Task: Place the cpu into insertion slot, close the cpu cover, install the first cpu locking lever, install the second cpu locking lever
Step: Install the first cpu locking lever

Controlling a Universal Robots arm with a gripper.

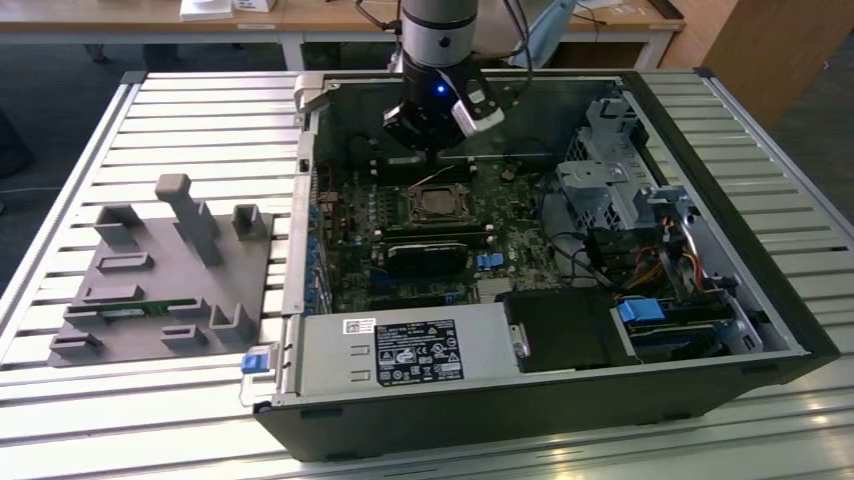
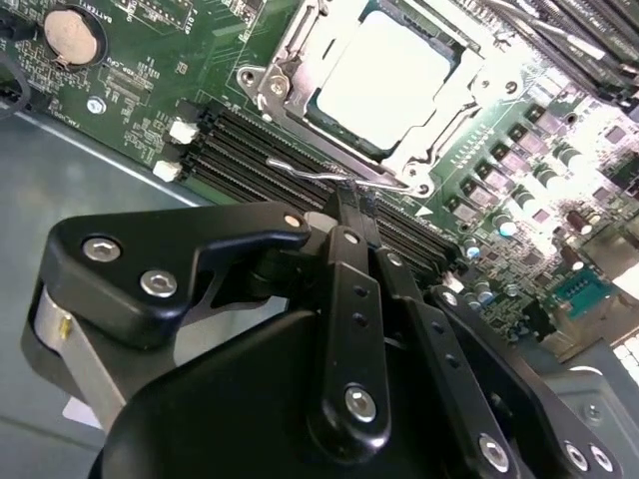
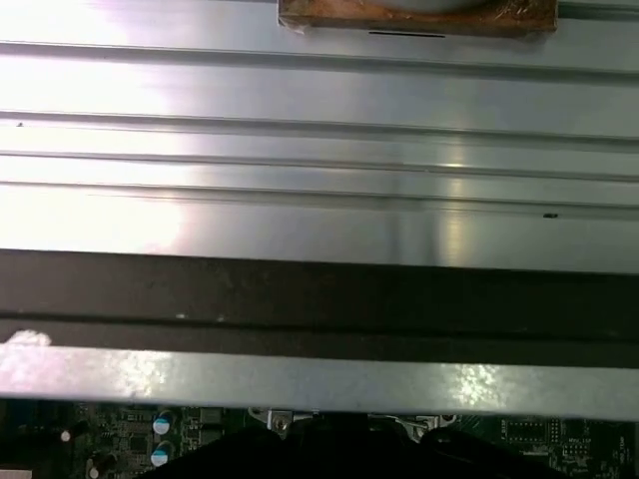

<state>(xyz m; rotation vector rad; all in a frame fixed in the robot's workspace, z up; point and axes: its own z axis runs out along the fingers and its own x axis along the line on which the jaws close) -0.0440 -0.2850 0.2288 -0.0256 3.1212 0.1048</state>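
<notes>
The cpu (image 2: 384, 75), with a bright silver top, lies in the insertion slot (image 1: 438, 205) on the green board inside the open computer case. The silvery cpu cover (image 2: 287, 72) lies flat around it as a frame. A thin wire locking lever (image 2: 310, 172) runs along the slot's side nearest my gripper. In the second wrist view my gripper (image 2: 349, 200) has its black fingers pressed together, the tips right at that wire. The exterior view puts the gripper (image 1: 424, 150) low over the far edge of the slot. The wire is not pinched.
Black memory slots (image 2: 255, 150) lie between my gripper and the slot. A black cooler module (image 1: 427, 255), cables and drive cages (image 1: 607, 180) crowd the case. A grey fixture block (image 1: 167, 275) stands on the slatted table at the exterior view's left. The case wall (image 3: 319, 384) is close.
</notes>
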